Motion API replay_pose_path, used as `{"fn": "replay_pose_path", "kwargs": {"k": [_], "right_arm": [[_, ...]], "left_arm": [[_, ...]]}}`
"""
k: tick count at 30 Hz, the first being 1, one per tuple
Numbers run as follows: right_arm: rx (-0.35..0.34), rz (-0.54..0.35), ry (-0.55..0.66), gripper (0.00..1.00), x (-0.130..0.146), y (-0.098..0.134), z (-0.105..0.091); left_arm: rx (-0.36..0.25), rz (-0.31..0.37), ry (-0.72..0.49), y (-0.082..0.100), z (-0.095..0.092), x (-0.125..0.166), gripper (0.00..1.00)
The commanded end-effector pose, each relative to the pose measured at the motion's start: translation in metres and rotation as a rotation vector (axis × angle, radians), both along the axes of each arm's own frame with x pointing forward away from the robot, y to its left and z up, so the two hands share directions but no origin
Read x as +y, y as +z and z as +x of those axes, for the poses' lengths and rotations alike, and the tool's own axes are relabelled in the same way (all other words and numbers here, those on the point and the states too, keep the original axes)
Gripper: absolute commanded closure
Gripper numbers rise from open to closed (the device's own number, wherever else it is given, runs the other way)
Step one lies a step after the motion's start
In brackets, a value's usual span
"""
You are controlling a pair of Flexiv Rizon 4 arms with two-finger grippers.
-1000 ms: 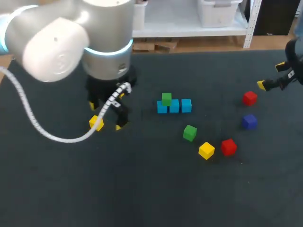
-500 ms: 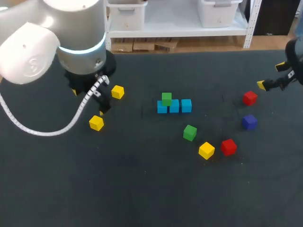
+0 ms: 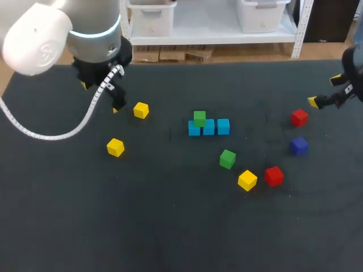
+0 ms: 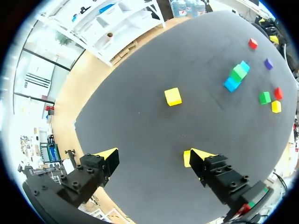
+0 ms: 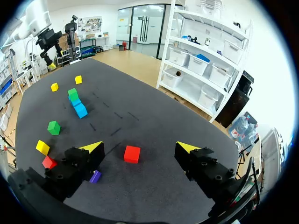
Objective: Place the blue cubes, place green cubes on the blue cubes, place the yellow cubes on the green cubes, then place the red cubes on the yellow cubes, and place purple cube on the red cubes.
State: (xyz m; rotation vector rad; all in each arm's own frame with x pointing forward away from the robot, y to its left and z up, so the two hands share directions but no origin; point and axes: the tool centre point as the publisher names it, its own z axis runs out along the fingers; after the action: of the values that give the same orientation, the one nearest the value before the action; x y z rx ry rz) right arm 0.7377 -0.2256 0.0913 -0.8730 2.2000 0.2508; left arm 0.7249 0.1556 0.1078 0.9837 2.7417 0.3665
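Green cube (image 3: 199, 118) atop blue cubes (image 3: 209, 128)

Blue cubes (image 3: 209, 127), green cube (image 3: 227, 159), dark table (image 3: 170, 226)

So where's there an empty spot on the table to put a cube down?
The strip of table along the near edge is bare, in front of the left yellow cube and near red cube. Another lies between the far yellow cube and the blue cubes. It's crowded around the loose green cube and purple cube.
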Motion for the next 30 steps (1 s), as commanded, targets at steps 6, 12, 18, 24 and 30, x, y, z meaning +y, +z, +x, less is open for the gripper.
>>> {"fn": "replay_pose_path", "kwargs": {"k": [6,12,18,24,30], "right_arm": [[-0.001,-0.002,-0.003,0.00,0.001,0.000,0.000],[-0.001,-0.002,-0.003,0.00,0.001,0.000,0.000],[-0.001,-0.002,-0.003,0.00,0.001,0.000,0.000],[-0.001,-0.002,-0.003,0.00,0.001,0.000,0.000],[-0.001,-0.002,-0.003,0.00,0.001,0.000,0.000]], "left_arm": [[-0.038,-0.068,0.009,-0.018,0.015,-0.008,0.00],[-0.065,-0.137,-0.005,-0.025,0.010,-0.007,0.00],[-0.033,-0.159,-0.064,-0.026,0.006,-0.010,0.00],[-0.033,-0.159,-0.064,-0.026,0.006,-0.010,0.00],[-0.179,-0.204,-0.031,-0.015,0.007,-0.008,0.00]]}}
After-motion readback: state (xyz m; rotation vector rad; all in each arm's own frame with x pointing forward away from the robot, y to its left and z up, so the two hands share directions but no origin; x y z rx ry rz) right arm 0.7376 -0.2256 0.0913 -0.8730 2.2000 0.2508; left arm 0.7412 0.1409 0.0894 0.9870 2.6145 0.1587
